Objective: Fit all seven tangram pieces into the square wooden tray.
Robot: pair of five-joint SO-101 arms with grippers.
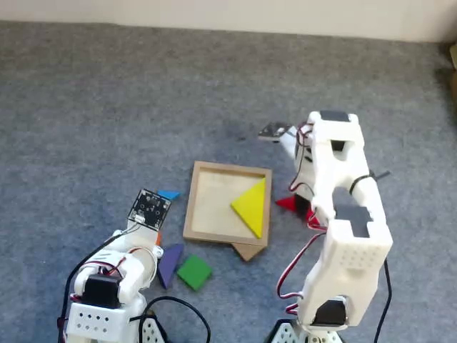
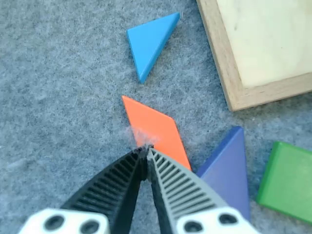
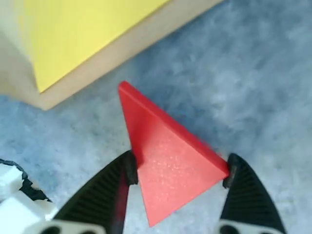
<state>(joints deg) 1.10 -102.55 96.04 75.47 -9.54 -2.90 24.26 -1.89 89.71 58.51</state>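
Right gripper (image 3: 179,170) clamps red triangle (image 3: 165,161) just beside tray (image 3: 122,53) rim; left gripper (image 2: 146,148) closed, tips at orange piece (image 2: 155,129) edge; from above, arm half-hides the red triangle.

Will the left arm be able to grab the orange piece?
Probably yes. The left gripper sits shut right at the edge of the orange piece, with nothing between them; it must open first.

Bright, even, diffuse light, soft faint shadows on the grey tabletop (image 1: 107,107), pale floor of the wooden tray (image 2: 222,58) nearly washed out, slight speckled sheen on the red triangle (image 3: 170,165).
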